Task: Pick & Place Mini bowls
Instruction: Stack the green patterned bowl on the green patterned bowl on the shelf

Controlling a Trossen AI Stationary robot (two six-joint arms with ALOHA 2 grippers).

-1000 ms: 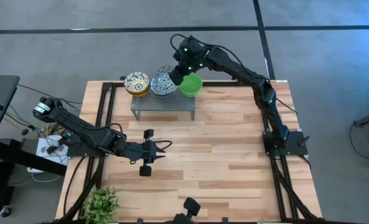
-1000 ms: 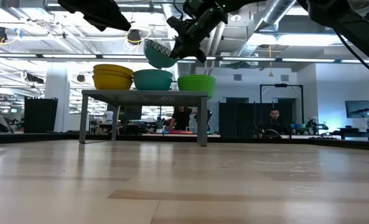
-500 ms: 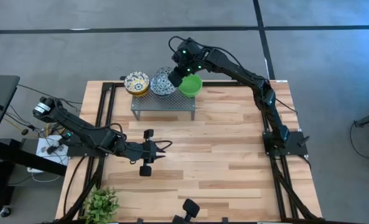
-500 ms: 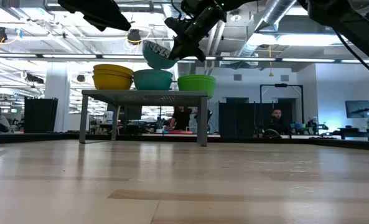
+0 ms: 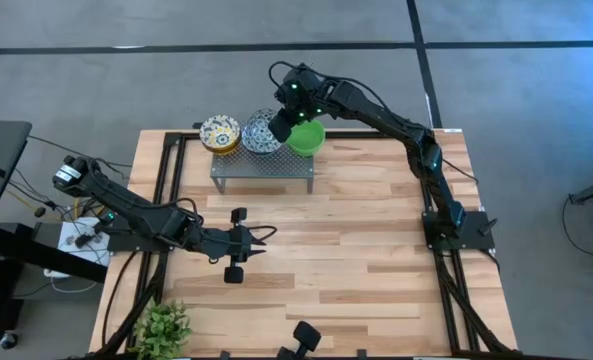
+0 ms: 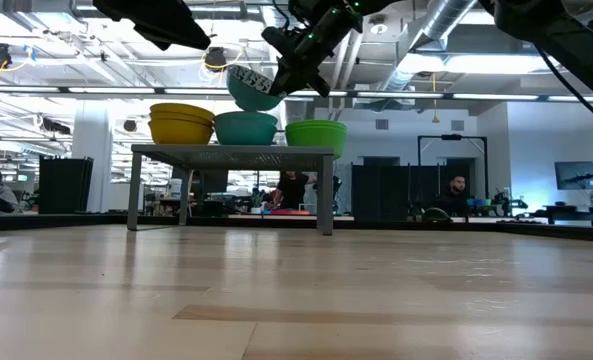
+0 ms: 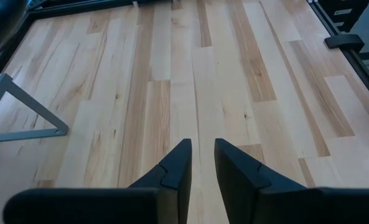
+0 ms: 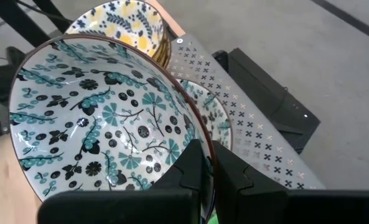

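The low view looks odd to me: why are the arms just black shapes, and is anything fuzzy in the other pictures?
Low view: bright ceiling lights behind silhouette the right gripper holding the blue-and-white bowl. Right wrist view: bowl sharp, its own fingers blurred. High view: even light, soft shadows on the table.

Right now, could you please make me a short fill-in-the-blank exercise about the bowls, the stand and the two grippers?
1. The right gripper holds a blue-and-white bowl by its ____.
2. That bowl hangs ____ the blue-and-white stack on the grey stand.
3. The green bowls sit at the stand's ____ end in the high view.
4. The left gripper holds ____.

Missing words: rim; above; right; nothing
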